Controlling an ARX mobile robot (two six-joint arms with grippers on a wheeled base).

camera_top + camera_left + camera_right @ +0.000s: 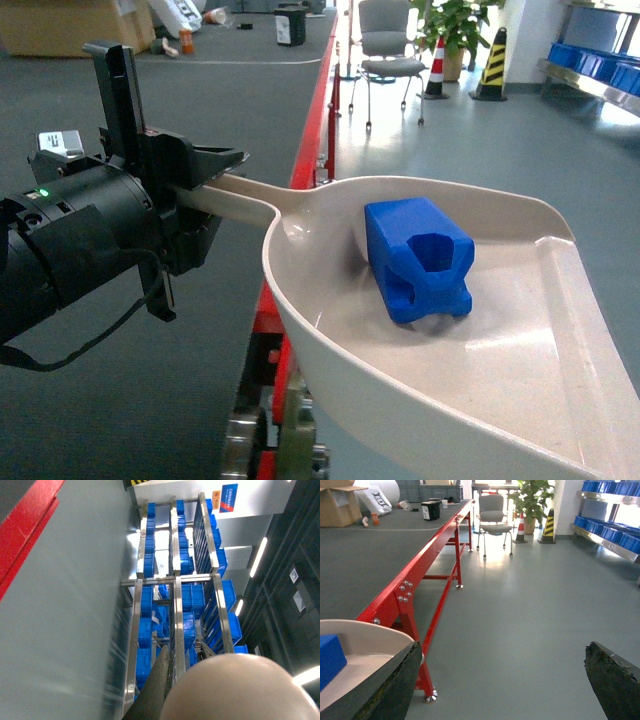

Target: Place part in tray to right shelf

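The cream tray (500, 370) fills the lower right of the head view, held level above the floor. The blue part (418, 258) lies inside it near the back wall. My left gripper (205, 195) is shut on the tray's long handle (235, 190). In the left wrist view the rounded handle end (240, 690) fills the bottom, beside one dark finger (160, 690). My right gripper (502, 675) is open over bare floor, with nothing between its fingers. Its left finger (395, 690) sits beside the tray's rim (370, 630), where the part (330, 660) shows. The shelf (600, 70) with blue crates stands far right.
A long red-framed table (420, 575) with a grey top runs along the left. An office chair (388, 50), a potted plant (455, 25) and striped cones (492, 65) stand at the far end. Grey floor (530, 605) lies between table and shelf (607, 532).
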